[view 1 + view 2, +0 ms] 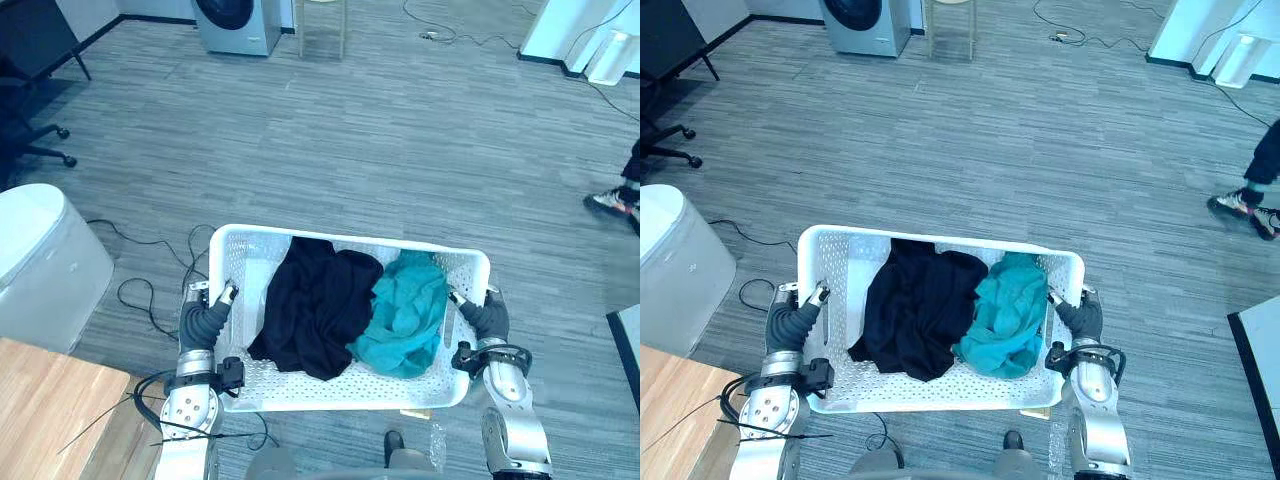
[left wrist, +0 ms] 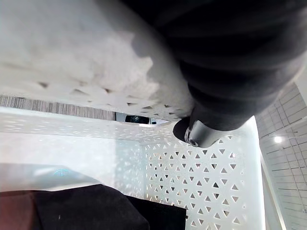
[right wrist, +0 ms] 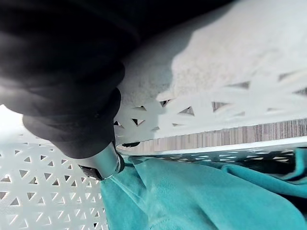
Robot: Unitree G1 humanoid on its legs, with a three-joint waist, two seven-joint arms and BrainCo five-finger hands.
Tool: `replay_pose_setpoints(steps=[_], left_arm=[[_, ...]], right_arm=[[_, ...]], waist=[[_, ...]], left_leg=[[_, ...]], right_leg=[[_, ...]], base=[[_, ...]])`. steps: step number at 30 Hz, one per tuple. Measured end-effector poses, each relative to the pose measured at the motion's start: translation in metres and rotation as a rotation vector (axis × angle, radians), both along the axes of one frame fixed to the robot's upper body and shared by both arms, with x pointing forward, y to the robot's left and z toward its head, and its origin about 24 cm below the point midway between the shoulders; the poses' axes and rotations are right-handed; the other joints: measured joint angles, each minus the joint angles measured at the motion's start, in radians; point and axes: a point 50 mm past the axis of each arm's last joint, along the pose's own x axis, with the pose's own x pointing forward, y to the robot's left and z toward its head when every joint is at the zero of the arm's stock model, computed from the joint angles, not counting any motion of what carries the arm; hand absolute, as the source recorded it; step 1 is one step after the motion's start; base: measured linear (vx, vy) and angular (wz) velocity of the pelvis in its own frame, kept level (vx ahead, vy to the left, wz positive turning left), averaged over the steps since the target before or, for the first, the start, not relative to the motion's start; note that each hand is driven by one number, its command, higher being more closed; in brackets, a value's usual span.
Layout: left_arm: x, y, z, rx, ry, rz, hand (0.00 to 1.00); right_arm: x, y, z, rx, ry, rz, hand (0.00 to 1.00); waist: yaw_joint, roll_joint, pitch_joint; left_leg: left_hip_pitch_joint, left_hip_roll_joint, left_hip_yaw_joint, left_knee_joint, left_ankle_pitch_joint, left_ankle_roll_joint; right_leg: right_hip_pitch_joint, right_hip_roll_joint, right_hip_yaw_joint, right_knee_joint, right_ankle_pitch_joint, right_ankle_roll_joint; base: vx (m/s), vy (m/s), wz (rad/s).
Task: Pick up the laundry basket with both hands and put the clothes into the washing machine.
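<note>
Held up above the grey plank floor (image 1: 400, 130) directly before the robot is the white perforated laundry basket (image 1: 330, 392), long sides running left to right; every place below is given from this basket.

Well beyond its far side and toward the left end stands the washing machine (image 1: 235, 22), with the legs of a pale stool (image 1: 322, 30) just beside it; off the basket's left end is a white rounded bin (image 1: 40, 260), well apart; at the near left corner a wooden tabletop (image 1: 50, 400) shows; far beyond the right end, a person's shoe (image 1: 610, 203).

Inside the basket a black garment (image 1: 315, 310) lies heaped over the left and middle; a teal garment (image 1: 410, 310) is bunched against the right, touching the black one.

The left hand (image 1: 205, 318) is clamped on the basket's left end, one dark-tipped digit (image 2: 201, 134) hooked over the rim onto the inner wall, the rest hidden outside; the right hand (image 1: 487, 318) grips the right end likewise, its dark-tipped digit (image 3: 103, 165) curled over the rim just beside the teal cloth.
</note>
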Motion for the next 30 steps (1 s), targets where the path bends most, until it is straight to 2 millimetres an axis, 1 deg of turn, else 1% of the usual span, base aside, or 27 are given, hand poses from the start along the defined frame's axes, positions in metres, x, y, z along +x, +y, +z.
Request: replay_pose_setpoints(steps=[2,3,4,5,6,7,8,9,10,12,14,15,16,17,18,19,20,21,22,23,24,25,26,27,28,29,30], left_arm=[[-0.001,0.002,0.0,0.003,0.001,0.009,1.0],[-0.001,0.006,0.002,0.012,-0.005,0.021,1.0],[-0.003,0.007,0.003,0.014,-0.007,0.029,1.0],[-0.003,0.009,0.003,0.016,-0.009,0.038,1.0],[-0.003,0.008,0.004,0.005,-0.016,0.044,1.0],[-0.003,0.005,0.004,-0.011,-0.025,0.045,1.0],[-0.001,0.004,0.008,-0.006,-0.047,0.037,1.0],[0.005,0.003,0.012,0.003,-0.072,0.022,1.0],[0.007,0.003,0.013,-0.006,-0.076,0.024,1.0],[0.006,0.003,0.015,-0.022,-0.098,0.044,1.0],[0.004,0.004,0.016,-0.03,-0.107,0.069,1.0],[0.002,0.005,0.013,-0.029,-0.092,0.076,1.0],[-0.001,0.007,0.011,-0.019,-0.078,0.082,1.0],[-0.003,0.011,0.01,-0.008,-0.068,0.092,1.0],[-0.003,0.013,0.009,0.001,-0.058,0.099,1.0],[-0.003,0.016,0.007,0.013,-0.041,0.101,1.0],[-0.003,0.017,0.006,0.023,-0.023,0.098,1.0],[-0.004,0.018,0.004,0.028,-0.001,0.097,1.0],[-0.005,0.019,0.003,0.032,0.007,0.101,1.0],[-0.005,0.019,0.003,0.037,0.007,0.102,1.0],[-0.005,0.018,0.004,0.039,-0.002,0.099,1.0],[-0.004,0.018,0.007,0.041,-0.017,0.096,1.0],[-0.004,0.017,0.007,0.04,-0.025,0.092,1.0],[-0.002,0.016,0.01,0.04,-0.04,0.083,1.0],[0.001,0.015,0.01,0.038,-0.045,0.079,1.0],[0.002,0.015,0.011,0.041,-0.047,0.077,1.0],[0.003,0.015,0.01,0.046,-0.045,0.078,1.0]], right_arm=[[0.0,0.002,0.0,0.005,-0.002,0.004,1.0],[0.001,0.008,0.002,0.018,-0.015,0.017,1.0],[-0.001,0.009,0.007,0.01,-0.033,0.024,1.0],[-0.001,0.008,0.009,0.004,-0.041,0.023,1.0],[0.001,0.007,0.013,-0.009,-0.056,0.028,1.0],[0.003,0.006,0.018,-0.018,-0.072,0.02,1.0],[0.005,0.005,0.021,-0.019,-0.089,0.009,1.0],[0.008,0.003,0.025,-0.019,-0.104,-0.011,1.0],[0.012,0.003,0.028,-0.03,-0.117,-0.007,1.0],[0.019,0.004,0.037,-0.043,-0.153,0.007,1.0],[0.023,0.006,0.041,-0.044,-0.169,0.016,1.0],[0.021,0.008,0.038,-0.04,-0.157,0.019,1.0],[0.019,0.01,0.034,-0.036,-0.143,0.022,1.0],[0.016,0.015,0.03,-0.018,-0.129,0.025,1.0],[0.016,0.017,0.028,-0.022,-0.121,0.026,1.0],[0.017,0.02,0.023,-0.019,-0.101,0.025,1.0],[0.017,0.022,0.015,-0.002,-0.069,0.02,1.0],[0.017,0.022,0.009,0.007,-0.043,0.017,1.0],[0.016,0.025,0.008,0.0,-0.037,0.024,1.0],[0.016,0.025,0.008,-0.004,-0.038,0.024,1.0],[0.016,0.024,0.011,-0.009,-0.049,0.022,1.0],[0.016,0.022,0.015,-0.014,-0.067,0.014,1.0],[0.016,0.021,0.017,-0.017,-0.074,0.011,1.0],[0.015,0.016,0.018,-0.022,-0.086,-0.005,1.0],[0.015,0.016,0.018,-0.02,-0.088,-0.008,1.0],[0.015,0.016,0.018,-0.016,-0.09,-0.009,1.0],[0.013,0.016,0.017,-0.015,-0.087,-0.009,1.0]], waist=[[0.01,0.016,0.019],[0.011,0.012,0.052],[0.012,0.032,0.073],[0.014,0.044,0.077],[0.017,0.063,0.079],[0.024,0.074,0.074],[0.022,0.073,0.079],[0.004,0.062,0.096],[0.009,0.054,0.1],[0.024,0.05,0.102],[0.058,0.05,0.102],[0.073,0.045,0.094],[0.079,0.02,0.081],[0.07,-0.012,0.065],[0.066,-0.02,0.069],[0.06,-0.029,0.071],[0.055,-0.033,0.07],[0.058,-0.026,0.075],[0.058,-0.013,0.083],[0.058,-0.005,0.084],[0.05,0.011,0.083],[0.028,0.036,0.082],[0.022,0.04,0.078],[-0.01,0.053,0.081],[-0.023,0.043,0.076],[-0.03,0.033,0.073],[-0.039,0.03,0.07]], left_leg=[[0.026,0.054,0.028,0.022,-0.014,-0.017],[0.01,0.076,0.016,0.154,-0.017,-0.012],[-0.054,0.107,-0.02,0.355,-0.002,0.074],[-0.095,0.117,-0.039,0.444,0.03,0.125],[-0.166,0.121,-0.073,0.56,0.152,0.183],[-0.227,0.122,-0.079,0.601,0.186,0.175],[-0.246,0.107,-0.074,0.611,0.125,0.134],[-0.265,0.06,-0.051,0.579,0.022,0.126],[-0.278,0.008,-0.013,0.485,-0.025,0.125],[-0.34,-0.04,0.009,0.318,-0.021,0.096],[-0.362,-0.04,0.026,0.173,0.005,0.058],[-0.353,-0.059,0.04,0.225,0.013,0.049],[-0.346,-0.073,0.057,0.249,-0.006,0.08],[-0.35,-0.097,0.069,0.312,-0.054,0.158],[-0.34,-0.103,0.078,0.353,-0.087,0.201],[-0.308,-0.118,0.078,0.375,-0.119,0.218],[-0.26,-0.127,0.075,0.377,-0.153,0.231],[-0.171,-0.13,0.073,0.346,-0.188,0.238],[-0.066,-0.13,0.072,0.269,-0.198,0.235],[-0.011,-0.13,0.07,0.219,-0.198,0.235],[0.088,-0.125,0.068,0.121,-0.196,0.23],[0.169,-0.117,0.061,0.036,-0.19,0.221],[0.205,-0.111,0.055,0.0,-0.185,0.211],[0.287,-0.101,0.045,-0.079,-0.164,0.158],[0.333,-0.091,0.043,-0.101,-0.166,0.129],[0.362,-0.091,0.039,-0.107,-0.171,0.104],[0.4,-0.09,0.027,-0.104,-0.189,0.059]], right_leg=[[0.006,0.041,-0.011,0.04,-0.033,-0.048],[0.022,0.058,-0.011,0.089,-0.085,-0.064],[0.038,0.087,-0.009,0.129,-0.126,-0.063],[0.045,0.101,-0.002,0.132,-0.136,-0.069],[0.07,0.118,0.019,0.09,-0.137,-0.074],[0.097,0.128,0.031,0.029,-0.141,-0.092],[0.087,0.116,0.042,0.044,-0.143,-0.109],[0.086,0.094,0.062,0.066,-0.132,-0.115],[0.092,0.07,0.072,0.074,-0.152,-0.1],[0.092,0.045,0.077,0.075,-0.189,-0.092],[0.113,0.031,0.092,0.083,-0.237,-0.061],[0.151,0.012,0.109,0.106,-0.292,-0.052],[0.158,-0.005,0.115,0.144,-0.318,-0.049],[0.076,-0.022,0.11,0.38,-0.324,-0.004],[0.004,-0.031,0.112,0.573,-0.277,0.097],[-0.046,-0.042,0.112,0.733,-0.195,0.143],[-0.083,-0.044,0.096,0.854,-0.122,0.141],[-0.119,-0.044,0.042,0.984,-0.123,0.12],[-0.151,-0.04,-0.033,1.042,-0.146,0.036],[-0.168,-0.036,-0.076,1.039,-0.162,0.005],[-0.215,-0.022,-0.152,0.996,-0.194,-0.05],[-0.271,-0.01,-0.223,0.877,-0.215,-0.086],[-0.291,-0.001,-0.251,0.789,-0.215,-0.092],[-0.337,0.025,-0.29,0.466,-0.159,-0.124],[-0.351,0.048,-0.289,0.265,-0.08,-0.119],[-0.355,0.063,-0.286,0.145,-0.019,-0.113],[-0.368,0.074,-0.274,0.041,0.066,-0.119]], base=[[0.04,-0.081,-0.34],[0.01,-0.137,-0.35],[0.01,-0.144,-0.34],[0.04,-0.131,-0.44],[0.23,-0.081,-0.52],[0.29,-0.022,-0.48],[0.26,0.037,-0.08],[0.21,0.066,0.17],[0.19,0.053,0.19],[0.27,0.094,-0.08],[0.41,0.21,-0.4],[0.51,0.264,-0.48],[0.6,0.235,-0.19],[0.63,0.214,0.05],[0.76,0.251,0.21],[0.64,0.223,0.2],[0.72,0.164,0.18],[0.76,0.11,0.01],[0.76,0.096,-0.12],[0.72,0.08,-0.13],[0.82,0.059,0.02],[0.69,0.041,0.12],[0.86,0.016,0.39],[0.77,-0.028,0.43],[0.77,-0.028,0.46],[0.65,-0.075,0.34],[0.68,-0.123,0.4]])
